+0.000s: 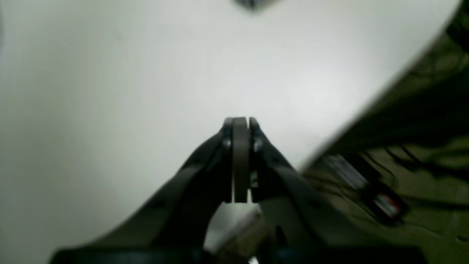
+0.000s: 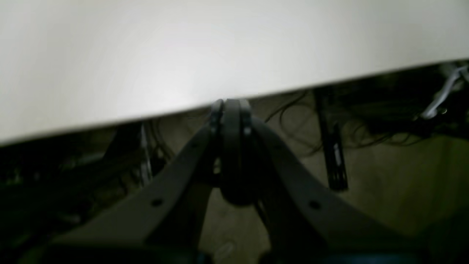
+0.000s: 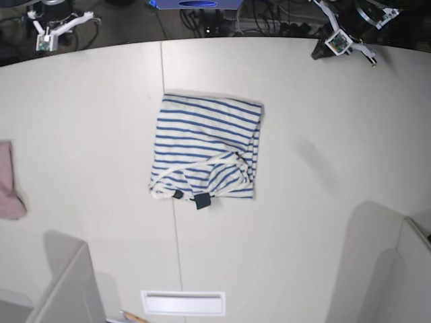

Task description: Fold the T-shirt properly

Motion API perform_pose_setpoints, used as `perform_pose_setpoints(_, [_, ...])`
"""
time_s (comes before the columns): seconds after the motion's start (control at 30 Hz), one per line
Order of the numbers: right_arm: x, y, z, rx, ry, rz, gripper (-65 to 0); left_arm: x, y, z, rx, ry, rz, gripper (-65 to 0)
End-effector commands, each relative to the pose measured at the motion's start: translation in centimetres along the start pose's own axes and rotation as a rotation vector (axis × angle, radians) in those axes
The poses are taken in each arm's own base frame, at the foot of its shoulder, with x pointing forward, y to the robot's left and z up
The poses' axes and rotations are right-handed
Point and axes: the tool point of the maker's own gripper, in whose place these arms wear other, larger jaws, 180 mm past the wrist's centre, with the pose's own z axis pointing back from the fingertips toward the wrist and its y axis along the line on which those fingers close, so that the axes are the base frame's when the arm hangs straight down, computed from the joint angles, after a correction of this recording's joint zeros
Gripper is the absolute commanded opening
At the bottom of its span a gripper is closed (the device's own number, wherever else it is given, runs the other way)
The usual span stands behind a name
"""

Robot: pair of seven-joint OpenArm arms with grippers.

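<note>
While the left wrist view is blurred, it shows the left gripper [image 1: 240, 123] with its jaws pressed together and nothing between them, hanging over the bare white table [image 1: 110, 91] near its edge at about 4 o'clock; a small dark blur sits at 12 o'clock, too vague to name.

From the right wrist view, the right gripper [image 2: 231, 104] is likewise closed and empty, poised at the table's edge, with floor cables [image 2: 293, 113] showing beyond it.

From the base view, both arms sit at the far side, the left gripper [image 3: 343, 42] at about 1 o'clock and the right gripper [image 3: 50, 37] at about 11 o'clock, well apart from the cloth. The T-shirt [image 3: 205, 148] lies near the table's centre, folded into a rough rectangle with a small dark tag [image 3: 201, 201] at its 6 o'clock edge. Its long axis runs roughly 12 to 6 o'clock, tilted slightly, stripes crossing it. A looser layer bunches toward 5 o'clock. A pink cloth [image 3: 8, 182] rests at 9 o'clock, untouched.

Judging by the compact shape and withdrawn arms, folding looks essentially done. Any further move would call for smoothing that ruffled lower corner.
</note>
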Motion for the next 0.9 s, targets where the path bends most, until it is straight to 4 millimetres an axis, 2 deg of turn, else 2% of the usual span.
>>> perform_pose_setpoints(0.0, [0.1, -0.3, 0.7, -0.003, 0.006, 0.026, -65.0, 0.2, -0.7, 0.7, -0.002, -0.012, 0.005, -65.0])
perform_pose_setpoints(0.03, [-1.3, 0.2, 1.2, 0.013, 0.058, 0.033, -65.0, -1.0, -1.4, 1.0, -0.012, 0.024, 0.012, -65.0])
perform_pose_setpoints(0.2, [-9.7, 3.5, 3.4, 0.124, 0.371, 0.054, -65.0, -9.2, -5.9, 2.9, -0.078, 0.251, 0.109, -65.0])
perform_pose_setpoints(0.33, [-15.0, 5.9, 3.8, 0.252, 0.531, 0.134, -65.0, -15.0, -8.9, 3.0, -0.072, 0.363, 0.288, -65.0])
perform_pose_setpoints(0.43, [-19.6, 8.3, 4.1, 0.352, 0.652, 0.184, -65.0, -18.7, -10.8, 2.8, -0.058, 0.361, 0.434, -65.0])
perform_pose_setpoints(0.5, [-22.5, 9.3, 4.2, 0.407, 0.733, 0.23, -65.0, -20.5, -12.2, 2.9, -0.03, 0.323, 0.54, -65.0])
perform_pose_setpoints(0.63, [-26.6, 10.5, 4.2, 0.471, 0.803, 0.281, -65.0, -23.5, -13.7, 2.6, 0.05, 0.282, 0.721, -65.0])
perform_pose_setpoints(0.77, [-29.5, 11.0, 4.0, 0.508, 0.861, 0.34, -65.0, -26.2, -14.6, 2.5, 0.162, 0.31, 0.827, -65.0])
perform_pose_setpoints(0.87, [-31.0, 10.9, 3.3, 0.516, 0.896, 0.373, -65.0, -26.4, -15.4, 1.8, 0.171, 0.308, 0.844, -65.0])
